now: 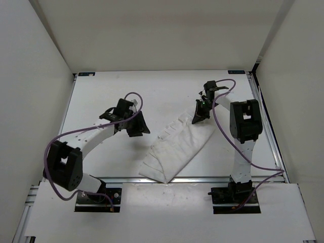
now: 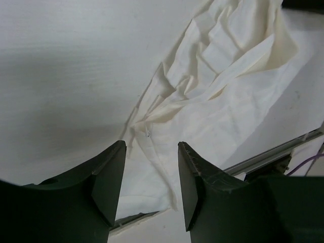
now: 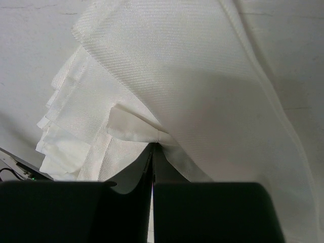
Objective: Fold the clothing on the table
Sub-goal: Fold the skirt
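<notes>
Top external view shows the clothing (image 1: 174,149) crumpled in a long diagonal strip on the bench (image 1: 101,96), running from the bench's near rail toward its right side. My right gripper (image 1: 200,115) is clenched on the strip's far end. My left gripper (image 1: 135,124) hangs parted and empty, just left of the bench's centre.

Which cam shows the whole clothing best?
Top external: the clothing lies fully in frame, a diagonal strip on the table. Left wrist crops its far end; right wrist gives only a close-up of fabric pinched in the right gripper.
</notes>
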### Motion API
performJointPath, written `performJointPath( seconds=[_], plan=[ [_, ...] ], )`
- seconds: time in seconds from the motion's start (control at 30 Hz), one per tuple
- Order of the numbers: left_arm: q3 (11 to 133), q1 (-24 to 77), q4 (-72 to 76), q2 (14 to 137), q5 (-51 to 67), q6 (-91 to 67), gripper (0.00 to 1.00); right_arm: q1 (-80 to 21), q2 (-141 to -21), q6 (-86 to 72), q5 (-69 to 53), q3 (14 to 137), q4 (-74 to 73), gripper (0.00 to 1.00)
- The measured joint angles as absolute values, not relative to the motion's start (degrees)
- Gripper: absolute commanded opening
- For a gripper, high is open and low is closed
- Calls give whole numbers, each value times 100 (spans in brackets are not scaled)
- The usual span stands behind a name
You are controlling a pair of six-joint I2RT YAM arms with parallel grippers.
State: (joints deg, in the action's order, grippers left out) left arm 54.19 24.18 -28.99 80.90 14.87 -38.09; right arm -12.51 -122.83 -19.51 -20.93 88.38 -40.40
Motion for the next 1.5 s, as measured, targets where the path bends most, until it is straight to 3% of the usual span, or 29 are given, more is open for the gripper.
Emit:
performJointPath(
  seconds=[0.33,0.73,1.1,1.33,1.5],
  plan=[
    [5996,3465,-3168,8868,574,-4150,57,-1249,-12401,-1914,-2093,9035,-4257,0],
    [6152,3907,-3533,9260,40,-4147,46,-1245,-12425,-1911,-2095,9072,-4311,0],
    [5970,4091,-3474,9616,38,-4136,47,-1240,-12490,-1907,-2110,9172,-4414,0],
    [5837,4110,-3334,9644,137,-4152,3,-1238,-12492,-1900,-2112,9177,-4423,0],
    [5813,4099,-3234,9666,239,-4145,0,-1221,-12495,-1896,-2112,9177,-4425,0]
  ],
)
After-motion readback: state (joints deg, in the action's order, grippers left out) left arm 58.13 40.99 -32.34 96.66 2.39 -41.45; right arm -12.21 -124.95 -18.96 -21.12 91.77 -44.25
